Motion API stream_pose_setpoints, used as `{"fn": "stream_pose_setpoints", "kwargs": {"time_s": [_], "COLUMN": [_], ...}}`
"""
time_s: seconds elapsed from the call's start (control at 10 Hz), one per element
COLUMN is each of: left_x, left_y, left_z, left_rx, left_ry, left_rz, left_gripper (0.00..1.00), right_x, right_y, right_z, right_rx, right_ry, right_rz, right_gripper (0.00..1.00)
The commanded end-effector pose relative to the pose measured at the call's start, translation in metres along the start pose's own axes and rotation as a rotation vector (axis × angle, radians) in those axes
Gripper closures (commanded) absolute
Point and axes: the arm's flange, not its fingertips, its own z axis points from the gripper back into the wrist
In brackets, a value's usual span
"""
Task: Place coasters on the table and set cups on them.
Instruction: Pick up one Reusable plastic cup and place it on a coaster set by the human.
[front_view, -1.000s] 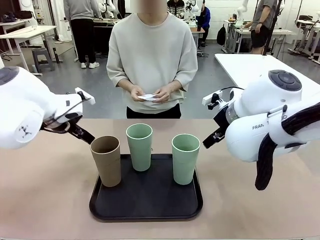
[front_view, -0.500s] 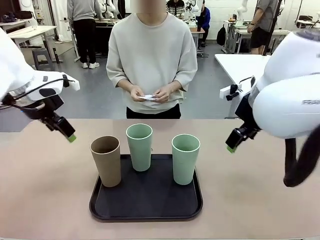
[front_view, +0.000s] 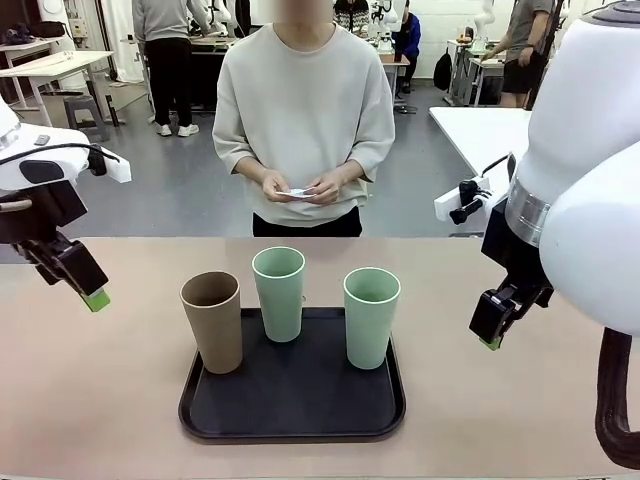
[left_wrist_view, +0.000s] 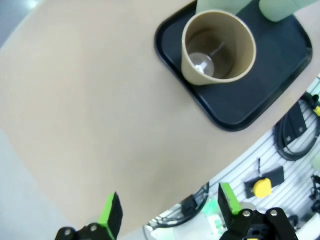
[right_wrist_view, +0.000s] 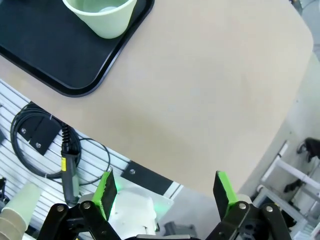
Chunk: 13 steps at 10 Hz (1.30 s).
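1. The coaster, seen as a black tray, is placed under the cups in the middle of the table (front_view: 100, 400). It is laid on the beige top already.
2. The cups are stood upright and apart from one another on a black tray (front_view: 300, 412) in the middle of the table. The brown cup (front_view: 212, 320) is placed front left, one mint cup (front_view: 279, 293) behind the middle, and the second mint cup (front_view: 371, 316) to the right. Their positions have not been altered over the last second.
3. The left gripper (front_view: 92, 294) is seen above bare table, well to the left of the brown cup. Its jaws are spread wide and nothing is held. A second ago it was close beside that cup and has since been drawn outward.
4. The right gripper (front_view: 493, 335) is likewise spread and empty, well to the right of the second mint cup, having been pulled away from it.
5. The grippers appear to have been withdrawn after the cups were set down on the tray. The task is judged nearly done, with every cup stood on the tray.
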Motion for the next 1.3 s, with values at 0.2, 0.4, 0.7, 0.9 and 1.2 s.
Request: {"fn": "stream_pose_setpoints", "kwargs": {"time_s": [0.2,0.4,0.7,0.9,1.2], "left_x": [0.004,0.009,-0.004,-0.024,-0.073], "left_y": [0.005,0.028,0.112,0.160,0.218], "left_z": [-0.011,0.005,0.027,0.015,0.015], "left_rx": [-0.046,-0.228,-0.725,-0.949,-1.100], "left_ry": [0.014,-0.049,-0.282,-0.331,-0.415], "left_rz": [-0.023,0.133,0.483,0.629,0.731], "left_gripper": [0.00,0.00,0.00,0.00,0.00], "right_x": [0.002,0.002,-0.053,-0.096,-0.151], "right_y": [-0.010,-0.040,-0.139,-0.181,-0.211], "right_z": [-0.003,0.010,0.012,0.007,0.002], "right_rx": [0.048,0.389,0.983,1.105,1.238], "right_ry": [-0.008,-0.120,-0.363,-0.406,-0.408], "right_rz": [-0.013,-0.253,-0.819,-0.966,-0.992], "right_gripper": [0.00,0.00,0.00,0.00,0.00]}}
